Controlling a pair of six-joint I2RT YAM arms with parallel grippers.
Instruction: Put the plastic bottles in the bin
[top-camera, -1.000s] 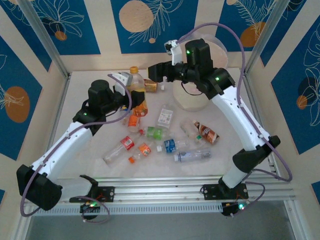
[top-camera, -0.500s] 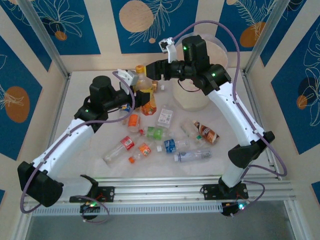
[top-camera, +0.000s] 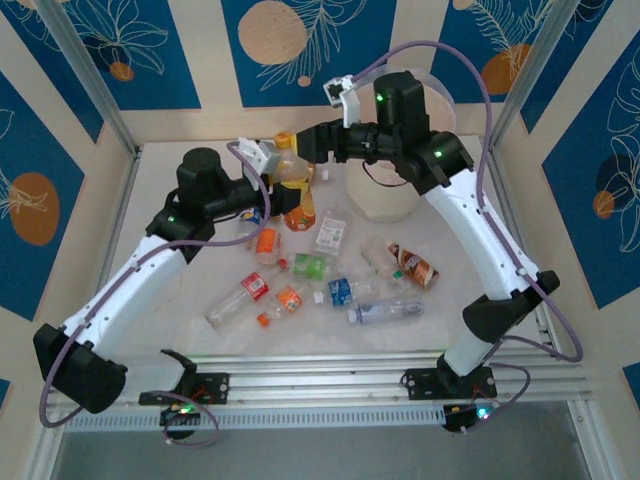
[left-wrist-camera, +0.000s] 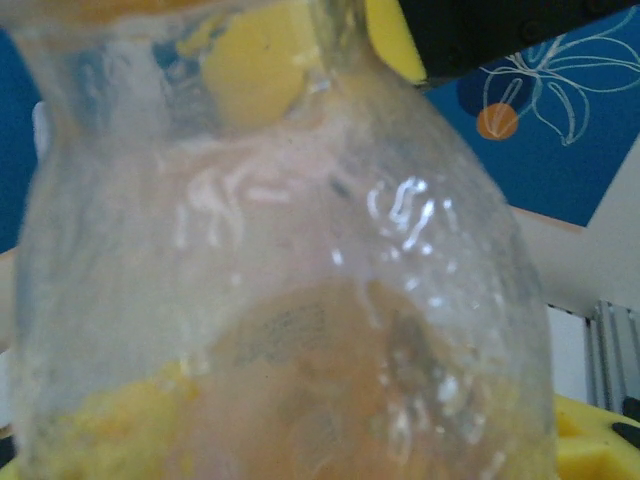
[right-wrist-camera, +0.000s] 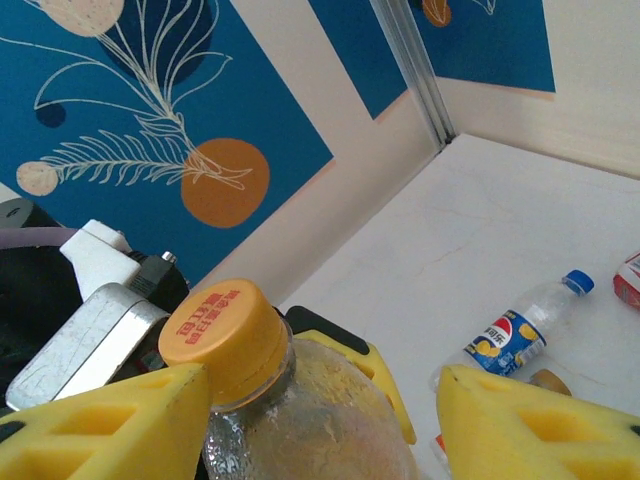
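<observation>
— Which arm has hold of something?

— The left gripper (top-camera: 283, 190). It's clenched on a clear plastic bottle with a yellow cap and an orange label (top-camera: 293, 172), held upright with the cap on top. In the left wrist view the bottle's dimpled clear wall (left-wrist-camera: 280, 280) sits right up against the lens.

— And the right gripper?

— The right gripper (top-camera: 305, 148) reaches in from the bin's side at the height of the bottle's neck. Its yellow fingers are parted, one on each side of the yellow cap (right-wrist-camera: 222, 325). One finger (right-wrist-camera: 110, 420) is close against the cap and the other (right-wrist-camera: 540, 420) is well clear of it. It's released and grasping nothing.

— Where's the bin?

— The tall round cream-white plastic bin (top-camera: 380, 205) stands at the far right of the white surface (top-camera: 300, 335), partly under the right arm. The held bottle is to its left, near it but apart, and outside it. Its base is well clear of the surface.

— The rest of the bottles?

— They lie loose on the surface between the arms, all outside the bin. There's a red-brown-labelled bottle (top-camera: 412, 265), a green-labelled bottle (top-camera: 312, 265), a blue-labelled bottle (top-camera: 340, 291), a plain clear bottle on its side (top-camera: 385, 311) and a small orange-labelled bottle (top-camera: 288, 298). The right wrist view also catches a blue-capped bottle with a blue and yellow label (right-wrist-camera: 510, 335) lying flat.
</observation>
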